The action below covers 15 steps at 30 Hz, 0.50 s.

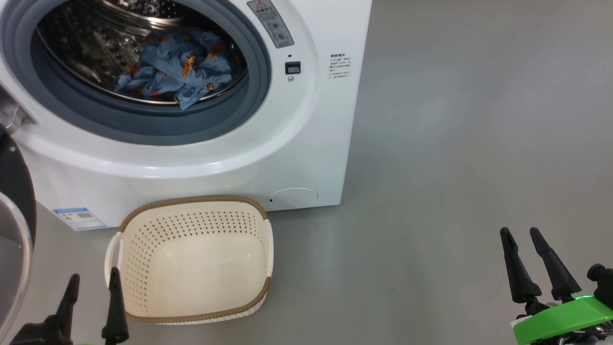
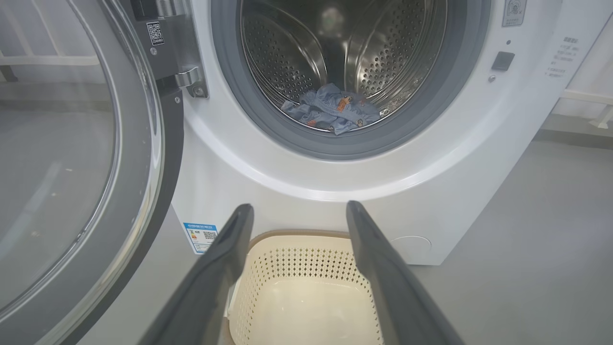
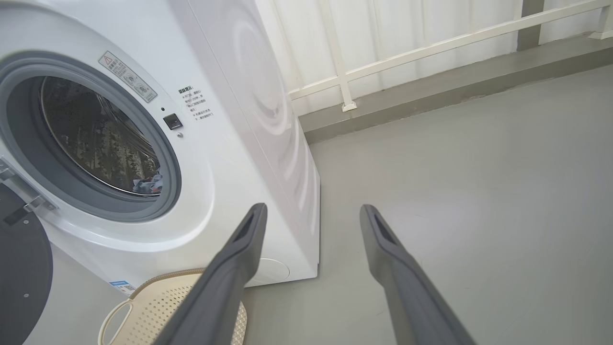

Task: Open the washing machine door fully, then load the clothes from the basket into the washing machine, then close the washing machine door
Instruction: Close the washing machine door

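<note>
While clothes point(image 1: 175, 67) lie inside the washing machine point(image 1: 306, 143) at eleven o'clock, left gripper point(image 1: 94, 274) and right gripper point(image 1: 518, 231) hang open, empty.

White, grey, blue and cream on a grey floor.
The washing machine point(image 1: 306, 143) is white with a grey seal point(image 1: 143, 129), a hole-dotted steel drum point(image 1: 86, 43) and a small blue label point(image 1: 79, 218); the clothes point(image 1: 177, 72) are blue with orange-brown bears; the basket point(image 1: 158, 239) is cream, perforated, with a brown woven-look rim; the washing machine door point(image 1: 21, 187) has a black rim; the floor point(image 1: 455, 143) is plain grey; the left tool point(image 1: 94, 274) and right tool point(image 1: 519, 231) are black.
</note>
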{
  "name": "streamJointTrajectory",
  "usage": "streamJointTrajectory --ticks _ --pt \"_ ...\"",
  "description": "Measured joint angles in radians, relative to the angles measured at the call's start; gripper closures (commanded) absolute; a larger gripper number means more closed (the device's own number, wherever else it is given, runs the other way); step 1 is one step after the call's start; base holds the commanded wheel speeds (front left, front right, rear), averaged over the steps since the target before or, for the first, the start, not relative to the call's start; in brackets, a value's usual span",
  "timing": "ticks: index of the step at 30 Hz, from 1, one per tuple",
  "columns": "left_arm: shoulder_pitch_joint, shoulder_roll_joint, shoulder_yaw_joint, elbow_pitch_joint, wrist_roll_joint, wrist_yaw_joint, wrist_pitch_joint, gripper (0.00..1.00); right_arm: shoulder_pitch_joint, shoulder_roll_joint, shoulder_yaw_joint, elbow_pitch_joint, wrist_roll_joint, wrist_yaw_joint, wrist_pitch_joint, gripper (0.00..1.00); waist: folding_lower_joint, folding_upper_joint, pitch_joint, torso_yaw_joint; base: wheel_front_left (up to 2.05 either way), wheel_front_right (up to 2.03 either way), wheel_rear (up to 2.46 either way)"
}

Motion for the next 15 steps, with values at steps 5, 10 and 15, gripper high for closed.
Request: streamJointTrajectory --ticks 5,10,15 --pt "-0.001 0.000 0.000 -0.008 0.000 0.001 0.000 0.00 0.000 0.000 -0.001 -0.002 0.000 0.000 0.000 0.00 0.0000 0.0000 0.003 0.003 -0.92 0.89 0.03" --pt "-0.001 0.000 0.000 -0.012 -0.002 0.001 0.000 0.00 0.000 0.000 -0.002 -0.004 0.000 0.000 0.000 0.00 0.0000 0.0000 0.007 0.005 -1.49 1.40 0.09" --pt "-0.001 0.000 -0.001 -0.024 -0.007 0.001 0.000 0.00 0.000 0.000 -0.003 -0.005 0.000 0.000 0.000 0.00 0.0000 0.0000 0.011 0.007 -1.28 1.27 0.01"
